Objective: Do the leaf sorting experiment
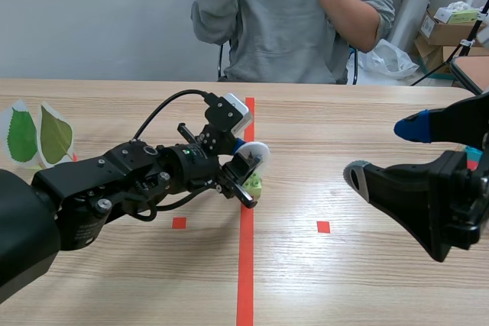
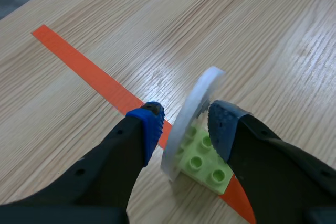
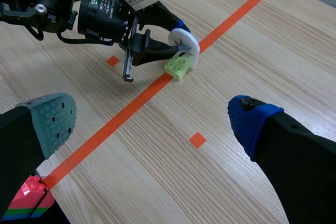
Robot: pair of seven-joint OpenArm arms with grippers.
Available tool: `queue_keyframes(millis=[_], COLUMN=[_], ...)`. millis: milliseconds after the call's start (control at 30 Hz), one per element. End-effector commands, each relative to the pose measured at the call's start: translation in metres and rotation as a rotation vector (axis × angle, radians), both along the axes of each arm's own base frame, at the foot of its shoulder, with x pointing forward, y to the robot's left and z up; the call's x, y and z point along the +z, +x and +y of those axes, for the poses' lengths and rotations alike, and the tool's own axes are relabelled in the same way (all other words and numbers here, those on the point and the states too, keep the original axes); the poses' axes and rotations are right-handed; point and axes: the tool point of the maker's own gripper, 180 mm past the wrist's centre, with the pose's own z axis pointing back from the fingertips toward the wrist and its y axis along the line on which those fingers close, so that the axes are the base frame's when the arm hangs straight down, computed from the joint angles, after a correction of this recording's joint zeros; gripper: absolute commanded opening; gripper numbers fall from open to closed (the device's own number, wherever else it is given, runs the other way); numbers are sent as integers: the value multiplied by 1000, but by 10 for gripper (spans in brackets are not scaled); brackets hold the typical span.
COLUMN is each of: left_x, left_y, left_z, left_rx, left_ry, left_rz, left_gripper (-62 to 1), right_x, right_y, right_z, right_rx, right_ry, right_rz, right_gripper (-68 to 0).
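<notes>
- Starting with the scene view: the left gripper (image 1: 249, 172) is out at the middle of the table (image 1: 367, 280), right at a white disc (image 1: 256, 156). The disc stands upright on a green brick (image 1: 254, 186), on the long orange-red tape line (image 1: 246, 280).
- Far off by the table's left edge, two leaf cards (image 1: 37, 135) stand side by side, each showing a green leaf, well apart from that gripper.
- On the other side, the right gripper (image 1: 386, 152) hovers above the wood with its jaws spread wide and nothing between them.
- Across the table sits a person (image 1: 290, 20) in a grey sweatshirt, one hand raised.
- Over to the left wrist view: the disc is edge-on between the fingers, with the brick's studs showing at its foot.
- The bright blue pad (image 2: 149, 129) stands off the disc, with a sliver of tape showing in the gap.
- The darker pad (image 2: 223, 124) is right up against the other face, possibly touching; hard to call from here.
- So the jaws sit around the disc, not clamped on it.
- Right wrist view now: its own grey-green pad (image 3: 50, 121) and blue pad (image 3: 252, 124) are far apart, with only bare table between.
- The disc and brick sit well ahead, flanked by the other arm's fingers.
- A red, blue and green block (image 3: 29, 203) shows just under the grey-green finger.
</notes>
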Motion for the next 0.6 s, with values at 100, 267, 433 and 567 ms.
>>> queue_keyframes(millis=[100,267,433,567], left_x=[17,19,19,18], left_y=[7,8,7,6], left_z=[-9,-10,-10,-9], left_rx=[-8,-10,-11,-10], left_ry=[-40,-48,-50,-52], left_rz=[-42,-49,-50,-44], left_gripper=[-505,-574,-573,-573], right_x=[8,8,8,8], right_y=[5,5,5,5], right_z=[-3,-3,-3,-3], right_rx=[-13,-13,-13,-13], right_ry=[15,15,15,14], right_rz=[-27,-27,-27,-27], right_gripper=[-84,-84,-84,-84])
